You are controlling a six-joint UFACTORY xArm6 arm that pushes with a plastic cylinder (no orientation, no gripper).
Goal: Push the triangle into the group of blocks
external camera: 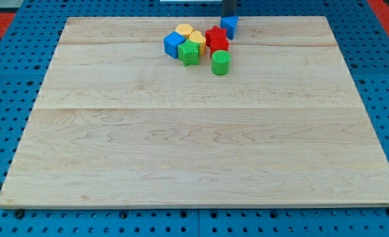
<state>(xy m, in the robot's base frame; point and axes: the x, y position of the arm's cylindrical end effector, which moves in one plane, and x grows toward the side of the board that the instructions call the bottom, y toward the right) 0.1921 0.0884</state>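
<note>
A blue triangle block (230,26) sits near the board's top edge, touching the upper right side of a tight group of blocks. The group holds a red star (214,35), a red block (220,45), a green cylinder (220,62), a green star (189,53), a blue cube (173,45), a yellow block (184,30) and a yellow heart (197,39). My tip (228,16) shows at the view's top, just behind the blue triangle, at or very near its far side. Only the rod's lowest part is in view.
The wooden board (194,145) lies on a blue pegboard table (3,79). The board's top edge runs just behind the blocks. Red matting shows at the view's top corners.
</note>
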